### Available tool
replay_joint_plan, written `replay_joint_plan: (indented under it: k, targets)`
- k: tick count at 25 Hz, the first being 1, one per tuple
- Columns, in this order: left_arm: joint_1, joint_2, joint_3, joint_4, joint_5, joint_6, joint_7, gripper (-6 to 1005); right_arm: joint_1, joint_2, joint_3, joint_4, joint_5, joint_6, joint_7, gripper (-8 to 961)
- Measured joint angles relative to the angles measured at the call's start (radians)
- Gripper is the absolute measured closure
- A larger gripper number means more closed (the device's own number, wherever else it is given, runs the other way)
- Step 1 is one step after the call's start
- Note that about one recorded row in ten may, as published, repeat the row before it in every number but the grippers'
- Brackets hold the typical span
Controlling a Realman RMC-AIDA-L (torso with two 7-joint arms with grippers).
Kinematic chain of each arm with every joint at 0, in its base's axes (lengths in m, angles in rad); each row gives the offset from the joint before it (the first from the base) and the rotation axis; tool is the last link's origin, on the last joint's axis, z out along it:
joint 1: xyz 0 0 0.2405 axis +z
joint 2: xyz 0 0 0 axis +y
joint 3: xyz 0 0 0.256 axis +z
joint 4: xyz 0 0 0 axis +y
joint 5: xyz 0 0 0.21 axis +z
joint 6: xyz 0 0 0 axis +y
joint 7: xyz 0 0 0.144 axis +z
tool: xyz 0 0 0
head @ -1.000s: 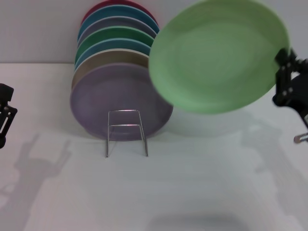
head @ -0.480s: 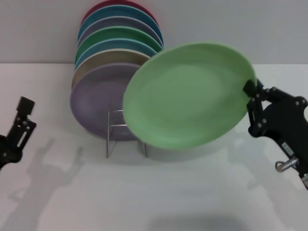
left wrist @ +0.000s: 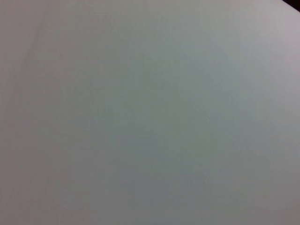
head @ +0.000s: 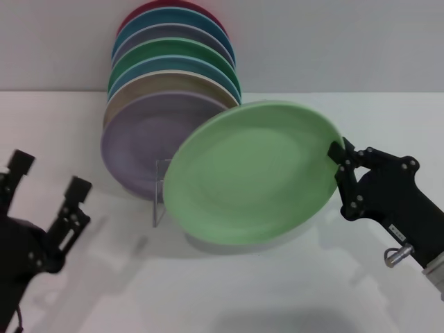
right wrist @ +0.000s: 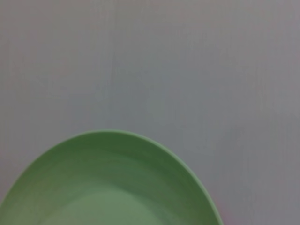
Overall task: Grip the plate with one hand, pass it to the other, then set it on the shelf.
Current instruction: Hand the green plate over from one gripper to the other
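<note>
White tabletop (head: 277, 291) spreads under both arms, a pale wall behind. Over it, the round, light pastel-green matte plate (head: 250, 173) hangs tilted in the air, its right rim clamped between the fingers of the black two-fingered right gripper (head: 340, 158). Its left edge overlaps the thin silver wire plate rack (head: 161, 198), which holds a row of upright coloured plates (head: 166, 76), a lilac plate (head: 139, 149) foremost. At lower left, the matching black left gripper (head: 47, 184) holds its fingers apart, well clear of the green plate.
</note>
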Motion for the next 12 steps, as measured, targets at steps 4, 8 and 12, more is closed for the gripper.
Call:
replay_joint_plan:
  k: [4,8,12]
  targets:
    - [0.004,0.000,0.048,0.008,0.000,-0.004,0.019,156,0.027,-0.008,0.012,0.020,-0.002,-0.005,-0.002,932]
    - [0.011,-0.005,0.061,-0.003,-0.001,-0.032,0.091,156,0.021,0.009,0.030,0.009,0.002,0.004,-0.017,932]
    - [0.018,-0.005,0.070,-0.036,-0.002,-0.094,0.121,156,-0.023,0.019,0.010,-0.029,0.071,0.006,-0.074,932]
